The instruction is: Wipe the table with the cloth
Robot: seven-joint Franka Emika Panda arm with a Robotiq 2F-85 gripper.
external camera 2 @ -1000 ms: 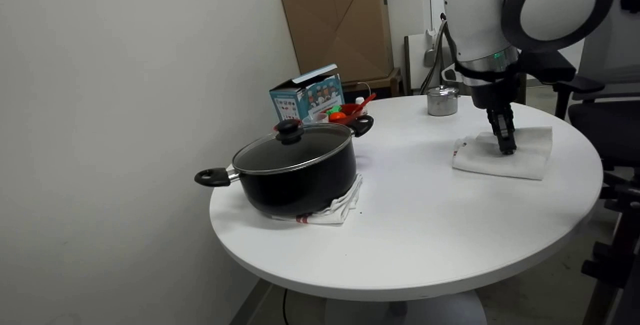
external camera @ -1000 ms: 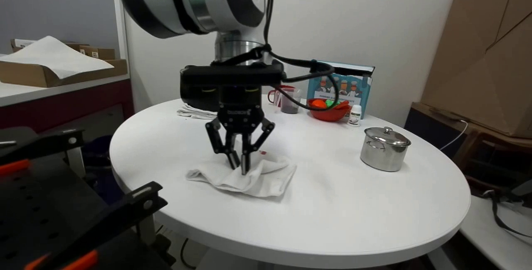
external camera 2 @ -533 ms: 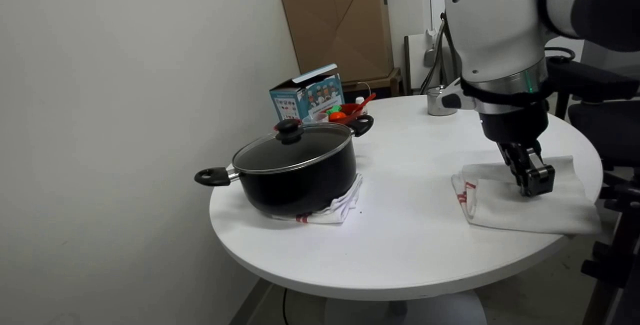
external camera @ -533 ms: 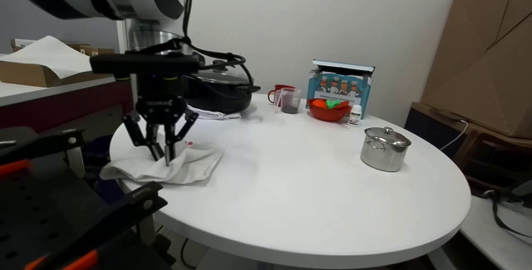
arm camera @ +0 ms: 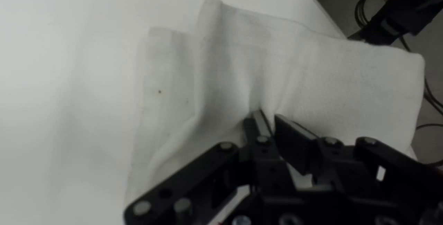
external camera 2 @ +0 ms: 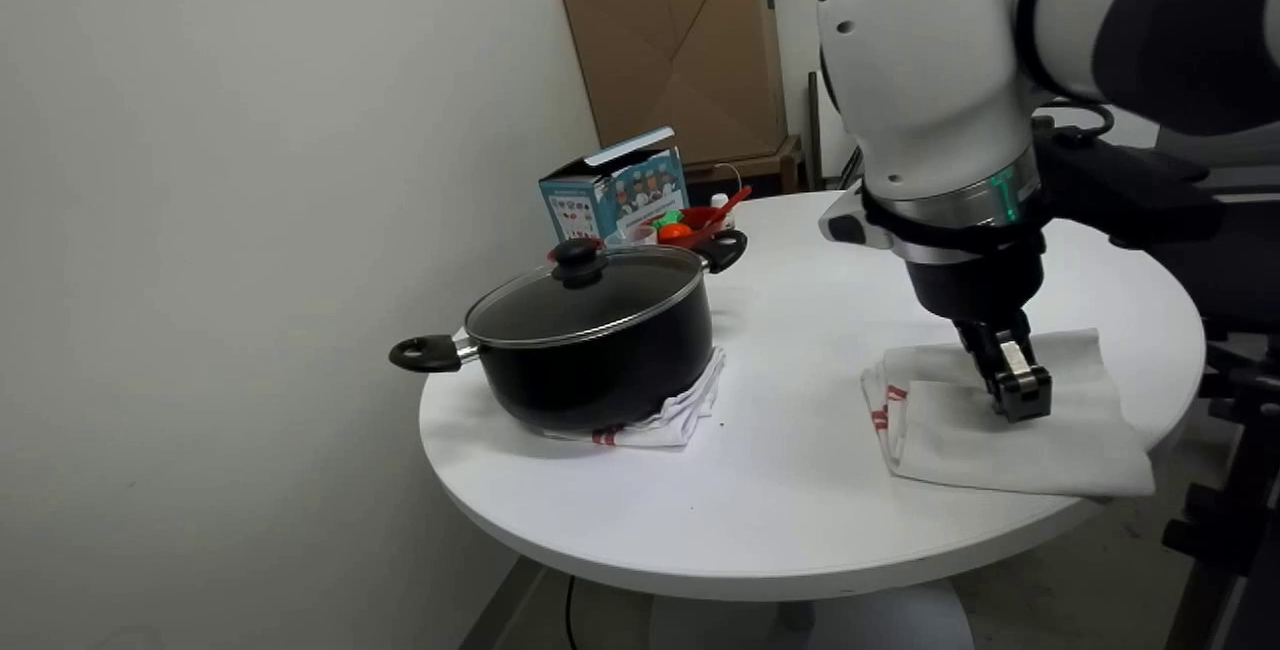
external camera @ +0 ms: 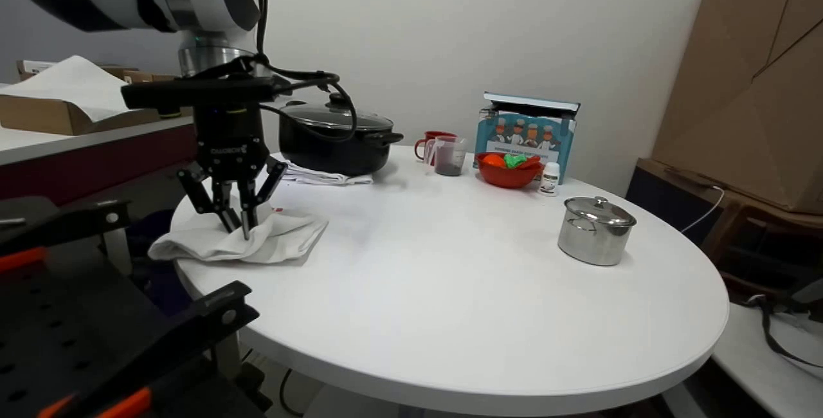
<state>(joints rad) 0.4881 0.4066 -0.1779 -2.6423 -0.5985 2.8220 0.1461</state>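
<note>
A plain white wall (external camera: pixel 418 38) rises behind a round white table (external camera: pixel 450 302) with a thick, curved rim. In an exterior view, a folded white fabric cloth (external camera: pixel 257 249) lies at that rim, one end reaching past it. The black two-fingered gripper (external camera: pixel 238 229) points down into its folds. A wide span of tabletop runs from the cloth to a lidded, cylindrical stainless-steel pot (external camera: pixel 595 235) standing near the rim. Farther back sit a round red bowl (external camera: pixel 508 178) of orange and green pieces (external camera: pixel 514 161) and, just behind it, a blue cardboard box (external camera: pixel 527 135) printed with cooks.

In an exterior view, a wide black pot (external camera 2: pixel 600 380) with a glass lid (external camera 2: pixel 630 295) stands near the rim on another folded white cloth (external camera 2: pixel 685 420) with red stripes, one handle (external camera 2: pixel 427 354) showing past the table's outline. A broad strip of tabletop lies between it and the gripped cloth, whose corner overhangs the edge.

In the wrist view, the black fingers (arm camera: pixel 292 143) are closed on a pinched fold of the cloth, creases fanning from their tips; past the table's edge, black cables (arm camera: pixel 359 10) trail over a grey floor (arm camera: pixel 341 7).
</note>
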